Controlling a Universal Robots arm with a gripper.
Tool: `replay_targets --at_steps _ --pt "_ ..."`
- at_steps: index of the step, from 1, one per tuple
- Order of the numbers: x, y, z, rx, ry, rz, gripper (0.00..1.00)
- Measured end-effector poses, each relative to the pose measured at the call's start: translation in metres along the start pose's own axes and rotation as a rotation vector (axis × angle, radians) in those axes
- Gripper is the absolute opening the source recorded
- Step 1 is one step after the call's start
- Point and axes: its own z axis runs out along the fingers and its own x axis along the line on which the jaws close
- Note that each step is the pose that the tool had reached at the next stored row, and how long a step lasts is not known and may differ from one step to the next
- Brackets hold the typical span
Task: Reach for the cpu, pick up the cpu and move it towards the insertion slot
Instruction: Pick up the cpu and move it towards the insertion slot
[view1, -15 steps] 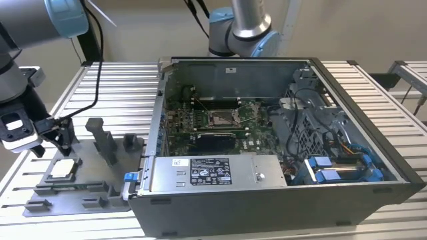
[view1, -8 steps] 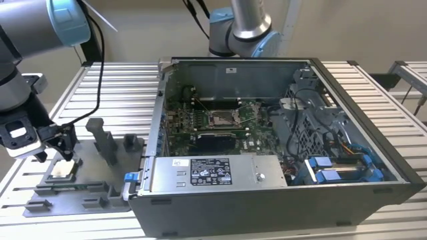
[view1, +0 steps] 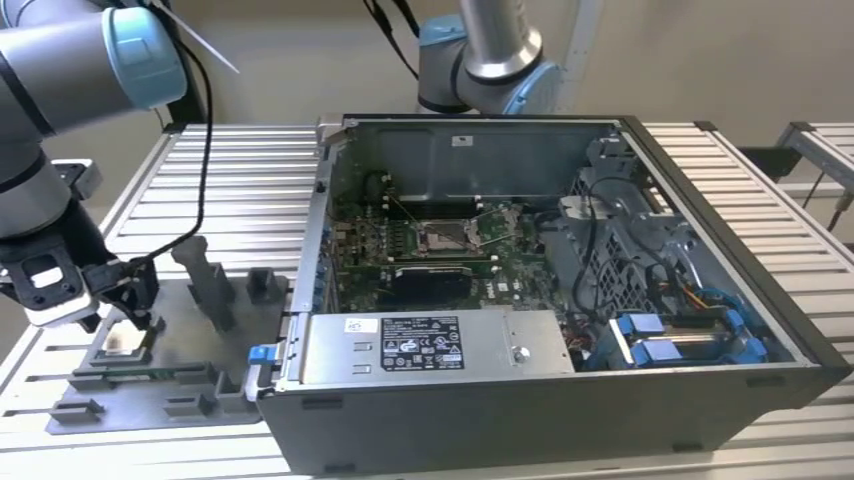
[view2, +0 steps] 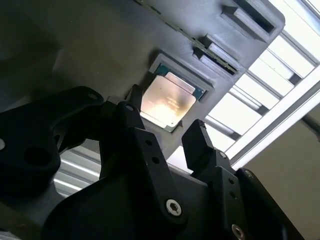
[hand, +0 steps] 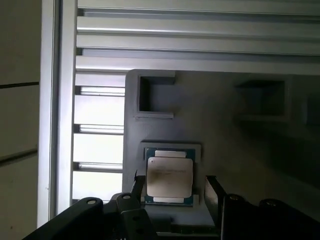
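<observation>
The cpu (view1: 123, 342) lies silvery face up in a shallow square nest of the grey fixture plate (view1: 147, 405), at the exterior view's left. Both wrist views show its metal face, cpu (view2: 167, 102) and cpu (hand: 169, 176), seated in the nest. My gripper (view1: 123, 325) hangs just above it and is open. Its black fingers (view2: 197, 137) stand on either side of the chip without closing on it, as the gripper (hand: 174, 181) also shows in the first wrist view. The insertion slot (view1: 447, 235), a shiny-framed socket, sits on the green board inside the open computer case (view1: 534, 400).
Grey posts (view1: 214, 285) and blocks stand on the fixture plate between my gripper and the case wall. A second arm (view1: 487, 60) rises behind the case. Ribbed aluminium table slats (view1: 240, 190) run beneath everything. Cables and blue-tabbed drive bays (view1: 667, 335) fill the case's right side.
</observation>
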Motion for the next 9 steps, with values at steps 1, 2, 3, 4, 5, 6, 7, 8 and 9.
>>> replay_targets --at_steps 1,2,3,4,5,6,7,8,9 --pt "0.0001 -0.0001 0.0018 -0.0001 -0.0001 0.0 1.0" --pt "0.0004 -0.0001 0.0036 0.0 0.0 0.0 1.0" --pt "0.0008 -0.0002 0.0055 0.0 -0.0001 0.0 1.0" --pt "0.0012 -0.0003 0.0073 0.0 0.0001 0.0 1.0" --pt "0.002 -0.0003 0.009 0.0001 0.0002 0.0 1.0" --pt "0.0027 -0.0004 0.0109 0.0001 0.0002 0.0 1.0" --pt "0.0028 -0.0005 0.0128 -0.0001 -0.0001 0.0 1.0" --pt "0.0028 -0.0006 0.0146 0.0 0.0 0.0 1.0" --pt "0.0029 -0.0007 0.0163 -0.0001 0.0 0.0 1.0"
